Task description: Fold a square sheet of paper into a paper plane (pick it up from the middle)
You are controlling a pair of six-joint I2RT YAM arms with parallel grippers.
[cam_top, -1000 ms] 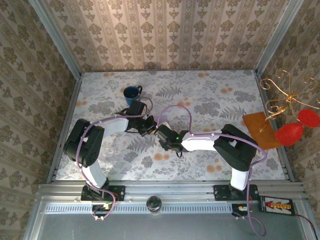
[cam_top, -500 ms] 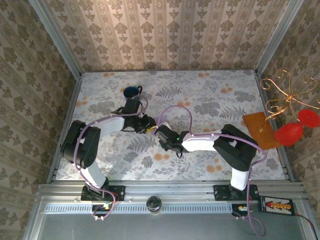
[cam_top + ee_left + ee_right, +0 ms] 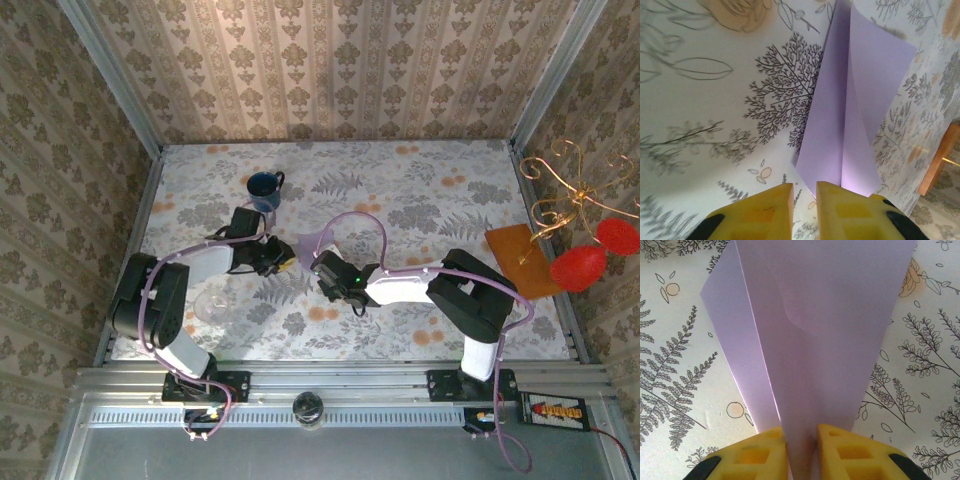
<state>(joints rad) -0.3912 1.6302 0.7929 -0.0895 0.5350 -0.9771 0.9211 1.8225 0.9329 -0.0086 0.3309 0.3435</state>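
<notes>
The right gripper [image 3: 800, 434] pinches the lilac paper [image 3: 825, 325] at its edge; left gripper [image 3: 804, 194] slightly parted, seemingly empty.

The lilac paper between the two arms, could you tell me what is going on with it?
The right gripper is clamped on the creased lilac sheet, holding it above the floral table. The left gripper sits right beside the sheet, its fingers a narrow gap apart with no paper between them.
</notes>
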